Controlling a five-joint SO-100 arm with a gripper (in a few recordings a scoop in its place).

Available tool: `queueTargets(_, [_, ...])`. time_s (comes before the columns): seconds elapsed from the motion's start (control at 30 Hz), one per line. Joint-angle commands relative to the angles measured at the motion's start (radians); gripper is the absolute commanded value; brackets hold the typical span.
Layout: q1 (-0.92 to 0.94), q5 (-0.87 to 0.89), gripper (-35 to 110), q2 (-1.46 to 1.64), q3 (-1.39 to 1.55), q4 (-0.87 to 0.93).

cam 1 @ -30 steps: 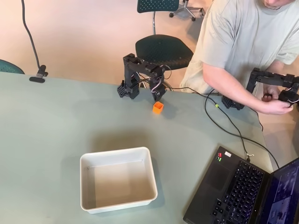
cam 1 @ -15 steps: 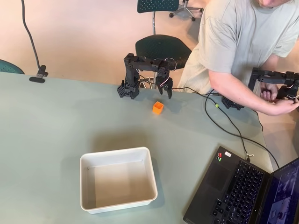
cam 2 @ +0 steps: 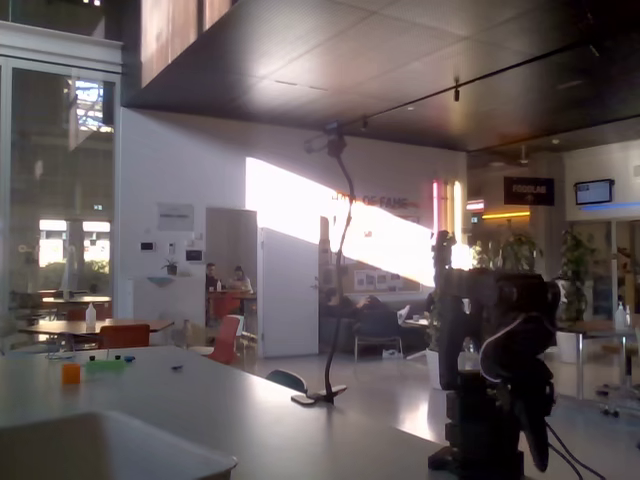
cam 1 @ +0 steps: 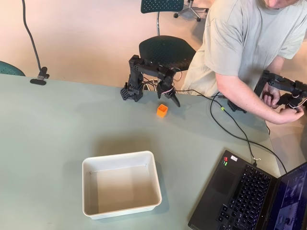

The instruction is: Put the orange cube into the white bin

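In the overhead view the orange cube sits on the bench just down-left of the empty end effector, whose opening I cannot tell.

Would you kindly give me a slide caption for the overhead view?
Claw hovers just right of the orange cube on the table; white bin waits empty nearer the camera.

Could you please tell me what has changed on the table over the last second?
In the overhead view the gripper sank a little, swung right, and now hangs just right of the orange cube, holding nothing. The person's arm shifted slightly. The cube, the white bin and the laptop stayed put.
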Motion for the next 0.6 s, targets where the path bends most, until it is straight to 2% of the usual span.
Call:
queueTargets(0.0, [0.002,0.005,92,-0.052,0.002,0.003])
queueTargets(0.57, [0.003,0.000,91,-0.293,-0.009,-0.043])
